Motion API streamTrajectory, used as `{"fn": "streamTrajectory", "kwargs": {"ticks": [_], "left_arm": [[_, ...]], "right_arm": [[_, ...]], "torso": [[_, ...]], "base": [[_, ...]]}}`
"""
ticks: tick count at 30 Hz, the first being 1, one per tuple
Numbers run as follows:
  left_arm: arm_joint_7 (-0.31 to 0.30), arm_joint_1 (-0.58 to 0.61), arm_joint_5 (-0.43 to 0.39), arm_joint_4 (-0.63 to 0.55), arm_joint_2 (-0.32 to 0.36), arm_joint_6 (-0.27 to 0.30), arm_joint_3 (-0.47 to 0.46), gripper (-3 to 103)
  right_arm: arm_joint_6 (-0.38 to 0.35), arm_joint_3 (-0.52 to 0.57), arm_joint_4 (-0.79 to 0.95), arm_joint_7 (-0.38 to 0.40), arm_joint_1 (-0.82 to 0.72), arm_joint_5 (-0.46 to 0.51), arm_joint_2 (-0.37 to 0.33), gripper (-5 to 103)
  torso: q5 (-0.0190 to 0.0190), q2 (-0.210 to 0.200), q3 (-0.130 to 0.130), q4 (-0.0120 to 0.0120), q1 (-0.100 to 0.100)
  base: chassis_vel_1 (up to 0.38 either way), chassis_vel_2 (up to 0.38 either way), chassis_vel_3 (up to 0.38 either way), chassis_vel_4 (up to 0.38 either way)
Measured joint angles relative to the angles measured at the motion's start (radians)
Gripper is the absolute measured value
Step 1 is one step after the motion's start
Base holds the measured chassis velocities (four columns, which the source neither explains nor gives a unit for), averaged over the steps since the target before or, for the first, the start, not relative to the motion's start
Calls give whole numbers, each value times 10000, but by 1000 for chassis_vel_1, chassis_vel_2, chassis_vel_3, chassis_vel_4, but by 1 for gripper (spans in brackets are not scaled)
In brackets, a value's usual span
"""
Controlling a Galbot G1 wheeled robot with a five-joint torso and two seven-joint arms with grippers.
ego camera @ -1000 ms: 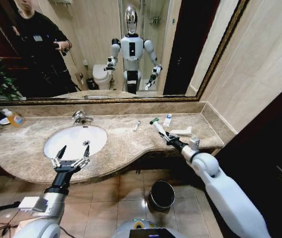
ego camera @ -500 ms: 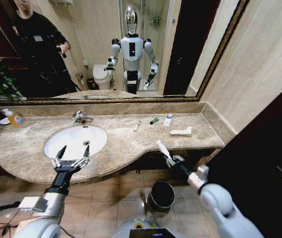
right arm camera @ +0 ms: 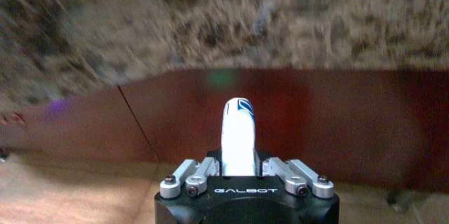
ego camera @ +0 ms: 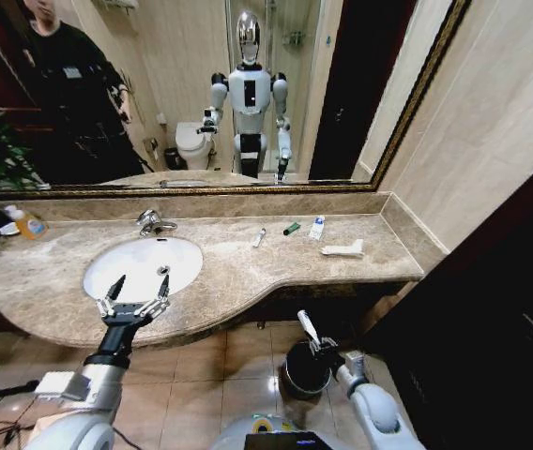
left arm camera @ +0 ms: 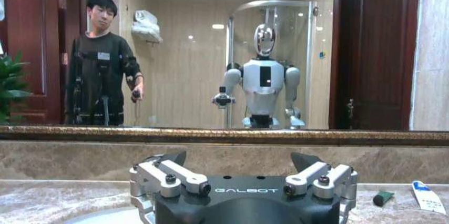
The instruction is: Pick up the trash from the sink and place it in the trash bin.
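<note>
Your right gripper [ego camera: 314,344] is clamped on a white tube [ego camera: 306,327], tube sticking up past the fingertips, trash bin [ego camera: 306,369] directly below, drop pending. Left gripper [ego camera: 135,298] spread wide, empty, sink [ego camera: 143,265] just beyond its fingertips. Approx. four bits left on the counter [ego camera: 238,272], e.g. carton [ego camera: 342,249], green piece [ego camera: 291,228].

White tube [right arm camera: 237,134], seemingly blue-marked; black bin [ego camera: 306,367].

Your right end effector [ego camera: 314,342] covers part of the trash bin's [ego camera: 296,377] rim in the head view; the table [right arm camera: 210,19] is smeared by blur in the right wrist view; the white tube's [right arm camera: 237,137] lower end sits hidden between the jaws; the left end effector's [left arm camera: 242,179] body is cut by the picture's edge.
</note>
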Motion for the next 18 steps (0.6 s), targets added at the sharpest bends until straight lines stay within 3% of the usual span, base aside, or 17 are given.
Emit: {"fn": "streamTrajectory", "kwargs": {"ticks": [9, 18], "left_arm": [[0, 1, 0, 0, 0, 0, 0, 100], [0, 0, 0, 0, 1, 0, 0, 100]], "right_arm": [[528, 72, -1620, 64, 446, -588, 208, 27], [1155, -2, -3325, 678, 1052, -968, 227, 27]], "torso": [[0, 0, 0, 0, 0], [0, 0, 0, -1, 0]], "base": [[0, 0, 0, 0], [0, 0, 0, 0]]}}
